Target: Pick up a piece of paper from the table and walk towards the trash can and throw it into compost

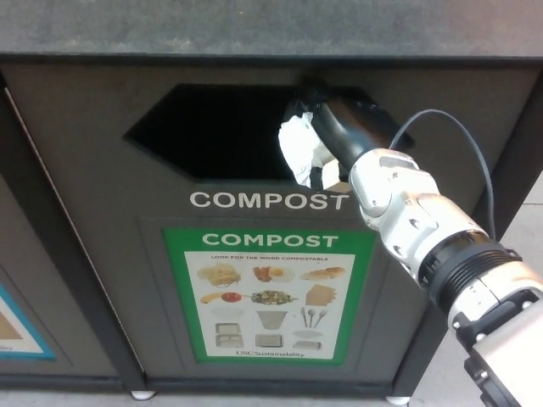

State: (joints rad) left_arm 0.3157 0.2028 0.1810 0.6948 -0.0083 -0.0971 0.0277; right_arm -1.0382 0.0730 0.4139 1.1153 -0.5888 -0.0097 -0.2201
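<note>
We see our right robot hand (339, 127) closed around the crumpled white paper (304, 153), black fingers wrapped over its top and far side, so part of the wad is hidden. The paper sits at the right end of the compost opening (204, 131), its long axis running roughly up and down, lower tip just above the white "COMPOST" lettering (269, 201). The opening's interior is too dark to make out. Below the opening hangs the green compost poster (267, 292). Left of the opening, a neighbouring bin's blue label (21, 326) is cut off.
</note>
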